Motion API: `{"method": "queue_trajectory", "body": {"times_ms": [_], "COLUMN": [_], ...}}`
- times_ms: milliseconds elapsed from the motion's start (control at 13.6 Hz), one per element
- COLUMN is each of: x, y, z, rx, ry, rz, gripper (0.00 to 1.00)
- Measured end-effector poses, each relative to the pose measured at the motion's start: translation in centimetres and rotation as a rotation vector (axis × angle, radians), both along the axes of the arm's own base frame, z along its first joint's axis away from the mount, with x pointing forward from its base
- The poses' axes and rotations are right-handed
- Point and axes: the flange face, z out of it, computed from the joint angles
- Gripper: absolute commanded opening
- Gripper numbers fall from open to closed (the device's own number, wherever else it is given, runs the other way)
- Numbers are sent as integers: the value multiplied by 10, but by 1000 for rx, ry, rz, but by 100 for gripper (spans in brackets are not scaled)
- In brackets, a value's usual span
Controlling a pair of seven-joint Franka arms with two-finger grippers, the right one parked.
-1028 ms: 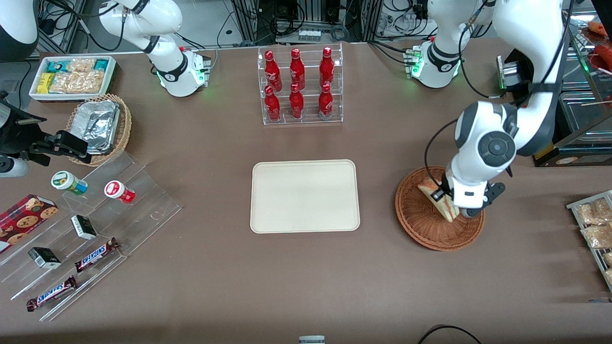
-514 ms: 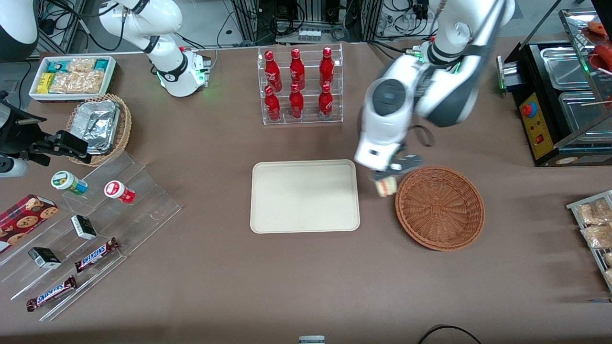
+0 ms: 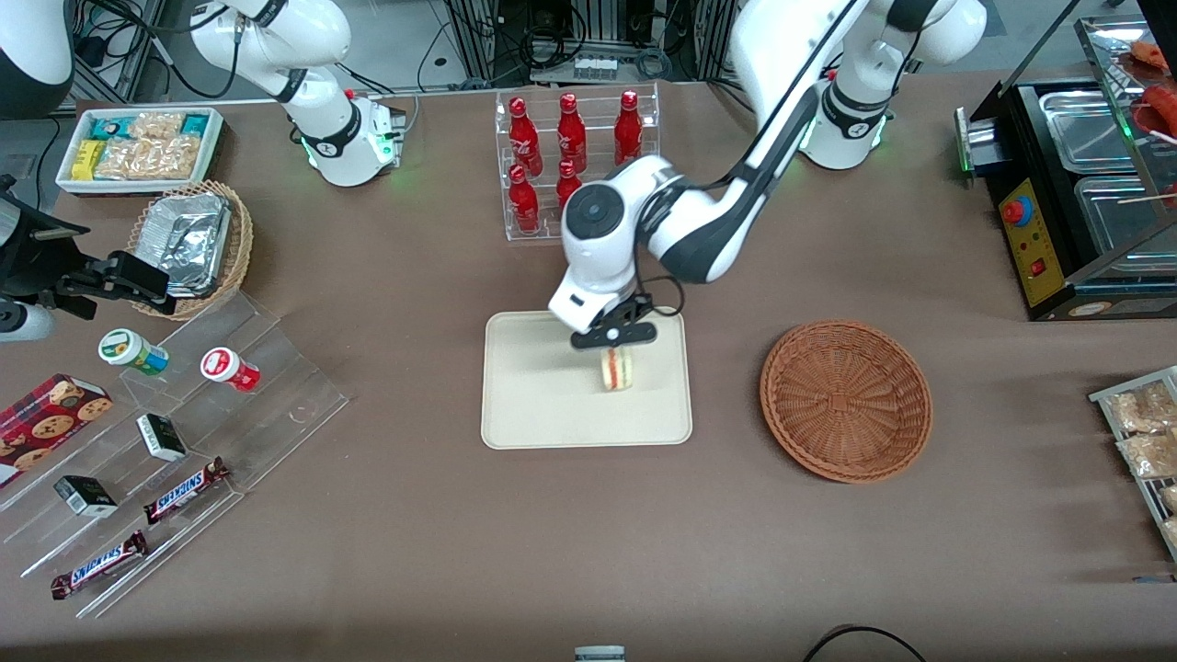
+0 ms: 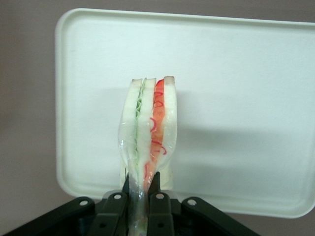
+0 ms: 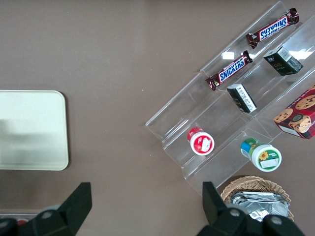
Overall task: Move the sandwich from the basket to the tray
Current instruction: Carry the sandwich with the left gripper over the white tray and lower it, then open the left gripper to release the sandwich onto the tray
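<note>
My left gripper [image 3: 614,344] hangs over the cream-white tray [image 3: 524,405], shut on the sandwich [image 3: 617,369]. The wedge hangs from the fingers with its red, green and white layers showing. In the left wrist view the gripper [image 4: 143,187] pinches the wrapped sandwich [image 4: 150,128] at its narrow end, above the tray [image 4: 256,98]. Whether the sandwich touches the tray surface I cannot tell. The reddish-brown wicker basket [image 3: 846,399] sits empty beside the tray, toward the working arm's end of the table.
A clear rack of red bottles [image 3: 575,165] stands farther from the front camera than the tray. A clear stepped display with snack bars [image 3: 184,492] and cups, a tan basket of foil containers [image 3: 188,241] and a white snack bin [image 3: 140,147] lie toward the parked arm's end.
The gripper lifted the sandwich out of the basket a second ago, carried it sideways past the basket's rim, and now holds it over the tray. The basket is left empty.
</note>
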Motion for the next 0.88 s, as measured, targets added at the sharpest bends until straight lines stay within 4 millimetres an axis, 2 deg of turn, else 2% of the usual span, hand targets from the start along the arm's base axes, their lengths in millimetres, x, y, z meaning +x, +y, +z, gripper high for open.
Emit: {"method": "queue_trajectory", "body": {"times_ms": [220, 440, 514, 587, 661, 881], "x": [9, 4, 1, 0, 1, 4], "y": [-14, -25, -27, -28, -28, -29], "z": [-19, -37, -45, -51, -52, -47], "rx": [-63, -90, -90, -90, -94, -101], "ry": [-45, -60, -58, -56, -60, -68], "rz": [1, -6, -7, -7, -7, -6], "gripper": [0, 0, 4, 57, 98, 100]}}
